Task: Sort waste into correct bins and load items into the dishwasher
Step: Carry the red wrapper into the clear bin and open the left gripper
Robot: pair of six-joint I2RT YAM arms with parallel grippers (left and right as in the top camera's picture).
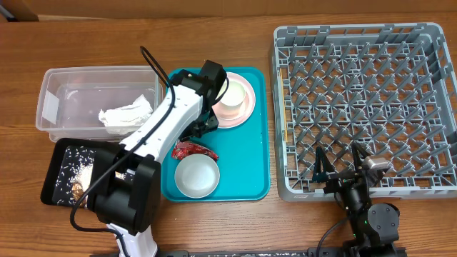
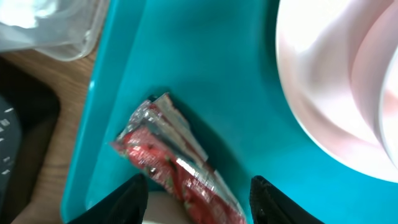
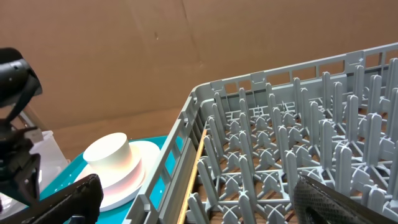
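A red shiny wrapper (image 1: 194,149) lies on the teal tray, just above the white bowl (image 1: 196,176). My left gripper (image 1: 201,128) hangs over it. In the left wrist view the wrapper (image 2: 177,162) lies between the spread fingers of that gripper (image 2: 198,186), which is open and not gripping it. The cup (image 1: 230,96) stands on the pink plate (image 1: 246,113) at the tray's back. A crumpled napkin (image 1: 125,114) lies in the clear tub (image 1: 57,86). Rice (image 1: 75,168) is scattered in the black tray (image 1: 57,160). My right gripper (image 1: 338,160) is open at the front edge of the grey dish rack (image 1: 364,100).
The teal tray (image 1: 246,164) lies between the bins and the rack. My left arm crosses over the tub's right end and the black tray. The right wrist view shows the rack's wall and pegs (image 3: 298,124) and the cup (image 3: 109,155) on the plate (image 3: 146,162).
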